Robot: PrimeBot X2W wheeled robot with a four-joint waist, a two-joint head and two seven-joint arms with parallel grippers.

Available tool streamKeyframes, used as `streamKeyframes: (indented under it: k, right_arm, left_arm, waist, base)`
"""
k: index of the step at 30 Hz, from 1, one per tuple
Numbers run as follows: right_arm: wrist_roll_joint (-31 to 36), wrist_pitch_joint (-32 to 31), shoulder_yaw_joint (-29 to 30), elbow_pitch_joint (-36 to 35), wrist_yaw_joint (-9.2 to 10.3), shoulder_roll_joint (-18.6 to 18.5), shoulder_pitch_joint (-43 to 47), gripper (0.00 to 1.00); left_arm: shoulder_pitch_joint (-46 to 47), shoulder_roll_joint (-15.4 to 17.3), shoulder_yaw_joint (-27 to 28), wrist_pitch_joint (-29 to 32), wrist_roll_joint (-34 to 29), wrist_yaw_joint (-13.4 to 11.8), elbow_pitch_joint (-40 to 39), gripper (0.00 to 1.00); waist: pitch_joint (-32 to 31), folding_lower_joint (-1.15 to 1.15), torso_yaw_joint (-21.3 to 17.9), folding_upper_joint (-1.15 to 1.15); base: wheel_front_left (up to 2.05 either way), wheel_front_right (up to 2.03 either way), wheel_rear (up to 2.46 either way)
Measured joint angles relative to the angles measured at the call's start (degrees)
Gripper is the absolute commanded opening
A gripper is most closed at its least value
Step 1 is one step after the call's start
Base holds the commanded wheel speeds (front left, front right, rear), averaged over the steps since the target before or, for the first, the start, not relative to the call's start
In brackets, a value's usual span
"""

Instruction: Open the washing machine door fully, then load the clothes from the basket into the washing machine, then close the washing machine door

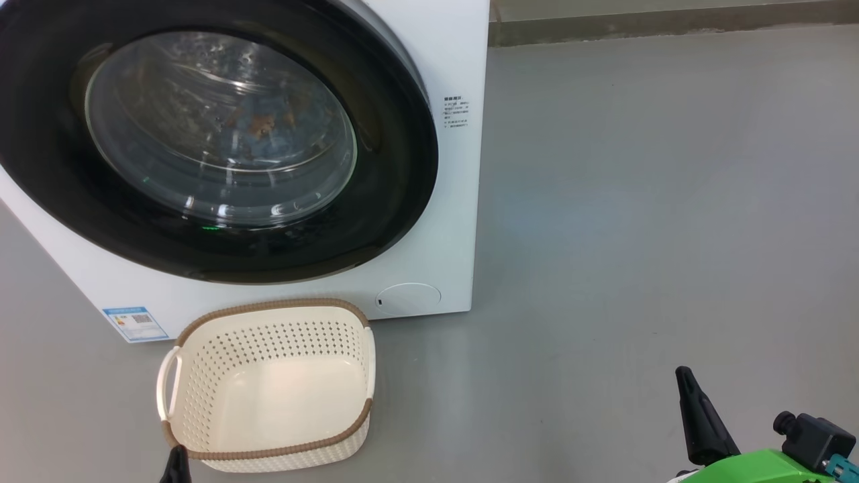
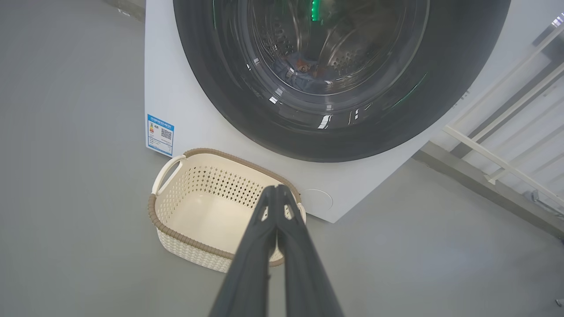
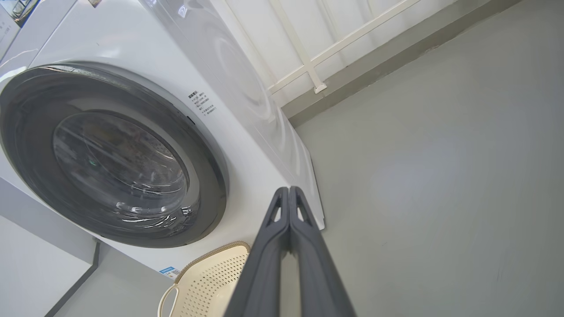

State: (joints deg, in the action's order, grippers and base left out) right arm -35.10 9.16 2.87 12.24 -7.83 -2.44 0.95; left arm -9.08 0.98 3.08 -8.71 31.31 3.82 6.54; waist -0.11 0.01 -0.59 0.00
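The washing machine door (image 1: 389, 174) is seen shut flat against the front of the washing machine (image 1: 456, 221), its black rim glossy with reflections. Through the glass the clothes (image 1: 262, 124) are made out low in the drum: blue fabric with orange-brown marks, it seems, though the glare blurs them. The basket (image 1: 268, 307) is set on the grey floor (image 1: 637, 201) just in front of the machine, below the door, between the blue label (image 1: 135, 323) and the round filter cap (image 1: 407, 298). Its cream bottom is shown bare. The left gripper (image 2: 276, 190) is held by the basket's near edge, fingers pressed together on nothing. The right gripper (image 3: 288, 190) is likewise closed and empty, held over open floor to the right of the machine.
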Motion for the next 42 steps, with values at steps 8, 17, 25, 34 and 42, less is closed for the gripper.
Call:
streamKeyframes:
  k: [8,17,25,34,42]
  right_arm:
    - [-4.9,-1.1,0.3,0.3,0.00,0.0,-0.2,0.00]
    - [-10.0,-2.6,1.0,0.6,0.00,0.0,-0.2,0.00]
    - [-15.0,-4.0,1.4,0.9,0.00,0.0,-1.2,0.00]
    - [-20.6,-5.3,1.6,1.1,0.01,-0.1,-1.4,0.00]
    - [-26.3,-6.9,1.9,1.4,0.01,-0.1,-2.3,0.00]
  left_arm:
    - [1.2,0.0,0.1,1.2,5.4,0.1,0.7,0.00]
    - [2.2,0.1,0.3,2.7,10.6,0.5,1.5,0.00]
    - [2.9,0.1,0.5,3.9,16.1,0.8,2.4,0.00]
    - [4.3,0.1,0.7,5.3,21.8,1.1,3.1,0.00]
    - [5.8,0.2,0.9,6.9,28.0,1.5,4.0,0.00]
  waist:
    - [0.0,0.00,0.1,0.00]
    - [0.1,0.00,0.1,0.00]
    - [0.1,0.00,0.2,0.00]
    - [0.1,0.00,0.2,0.00]
    - [0.1,0.00,0.3,0.00]
  base:
    - [0.00,0.00,0.00]
    - [0.00,0.00,0.00]
    - [0.00,0.00,0.00]
    - [0.00,0.00,0.00]
    - [0.00,0.00,0.00]
